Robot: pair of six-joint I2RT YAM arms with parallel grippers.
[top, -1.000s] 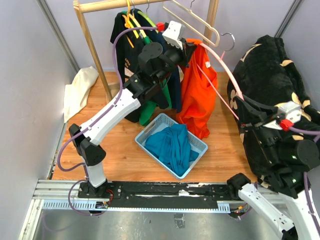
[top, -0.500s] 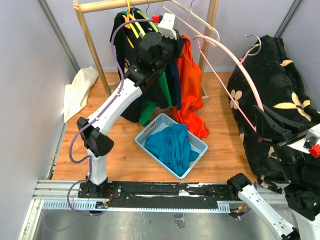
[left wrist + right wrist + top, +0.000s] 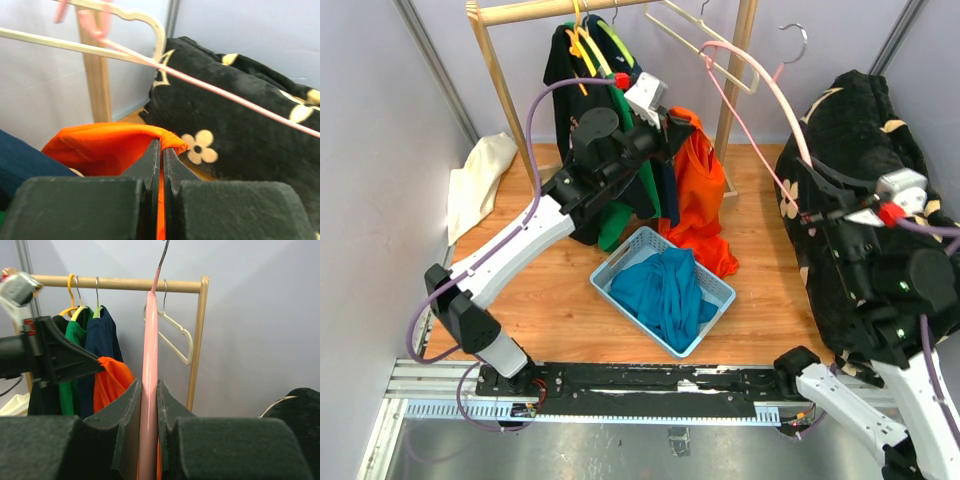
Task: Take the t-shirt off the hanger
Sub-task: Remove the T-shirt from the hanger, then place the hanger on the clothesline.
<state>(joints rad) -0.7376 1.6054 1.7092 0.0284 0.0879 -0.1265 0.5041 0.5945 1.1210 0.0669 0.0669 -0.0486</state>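
Judging by how things lie, we take the removal itself as nearly or fully done. The left gripper [image 3: 161, 146] is pressed together on a fold at the top edge of the orange t-shirt [image 3: 105, 145]. The cloth hangs straight down below that gripper, and its lower end sits near the surface [image 3: 550, 290] just beside the basket [image 3: 630, 312]. The right gripper [image 3: 149, 390] is pinching the thin pink hanger [image 3: 150, 330], which rises above it with its hook in the air, off the rail [image 3: 125, 284]. From the left gripper, the hanger's bar passes above and beyond the shirt, apart from it, and we see no cloth draped over the bar. We cannot see every part of the far arm, so a last snag is possible. What seems left is drawing the two fully apart and releasing each.
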